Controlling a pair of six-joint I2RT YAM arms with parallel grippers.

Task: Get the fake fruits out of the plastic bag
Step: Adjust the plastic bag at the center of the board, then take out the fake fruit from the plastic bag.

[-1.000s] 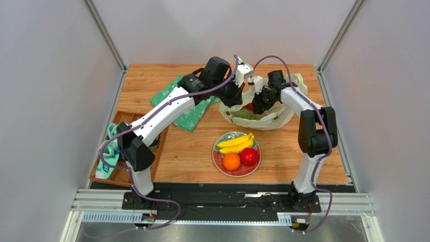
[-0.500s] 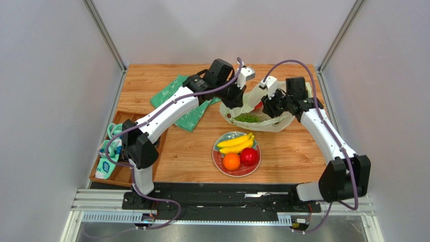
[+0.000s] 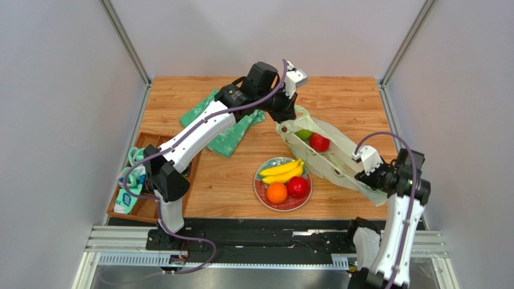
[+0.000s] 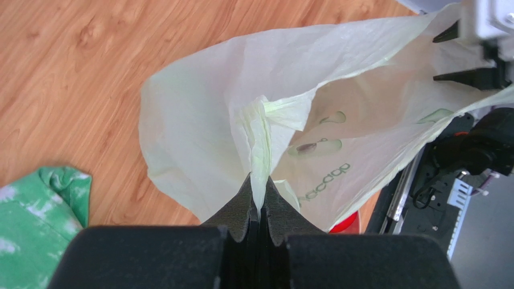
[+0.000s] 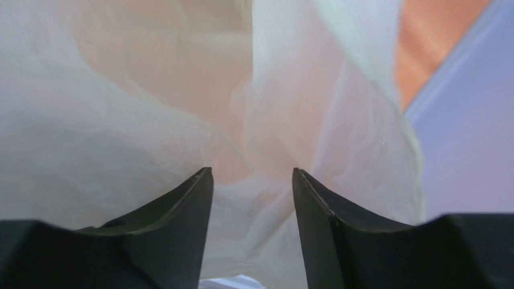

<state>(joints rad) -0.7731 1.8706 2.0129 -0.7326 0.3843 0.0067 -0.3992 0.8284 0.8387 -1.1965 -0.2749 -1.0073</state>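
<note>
My left gripper point(image 4: 258, 205) is pinched tight on the far left edge of the plastic bag point(image 3: 341, 161). My right gripper point(image 5: 250, 174) is open at the near right end, with nothing gripped between its fingers. The bag stretches between them. Inside lie a red fruit point(image 3: 319, 142) and a green apple point(image 3: 303, 134), just beyond the plate point(image 3: 258, 191).

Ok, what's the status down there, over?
Left pincer shut on plastic bag rim. Right pincer at other end, open. Red fruit, green apple inside. Nothing blocking.
</note>
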